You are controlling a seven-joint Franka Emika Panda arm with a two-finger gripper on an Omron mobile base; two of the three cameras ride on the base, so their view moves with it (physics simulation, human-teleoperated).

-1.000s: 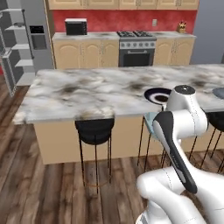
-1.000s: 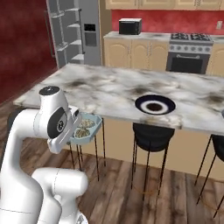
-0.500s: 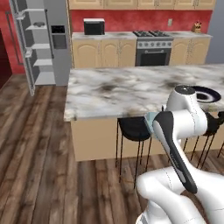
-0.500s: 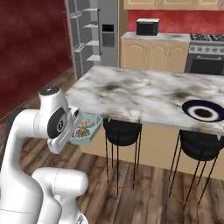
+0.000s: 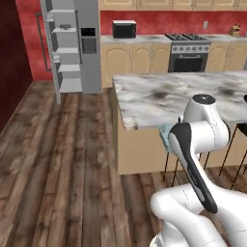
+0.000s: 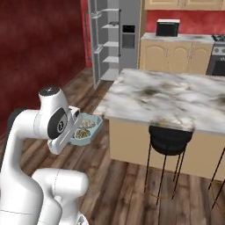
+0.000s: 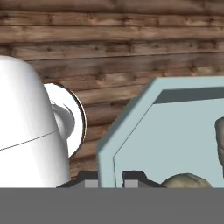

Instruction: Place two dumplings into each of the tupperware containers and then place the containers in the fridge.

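Observation:
A pale bluish translucent tupperware container (image 6: 89, 129) hangs level in front of the arm's upper joint, above the wood floor. Two tan dumplings (image 6: 86, 125) lie inside it. In the hand view my gripper (image 7: 110, 179) is shut on the near rim of the tupperware container (image 7: 175, 131), one finger on either side of the wall, and a dumpling (image 7: 186, 180) shows at the bottom with a second at the right edge. A sliver of the container (image 5: 166, 133) peeks out behind the arm. The fridge (image 5: 77, 43) (image 6: 115, 41) stands open far ahead, its shelves nearly bare.
The marble island counter (image 5: 178, 99) (image 6: 176, 96) runs to the right, with black stools (image 6: 169, 136) under its edge. Oven (image 5: 188, 57) and microwave (image 5: 124, 29) stand along the back wall. Open wood floor (image 5: 62, 154) leads to the fridge.
The base has driven and turned, so the whole scene has slid right and the fridge is nearer and more central. The arm's pose and its hold on the container are unchanged.

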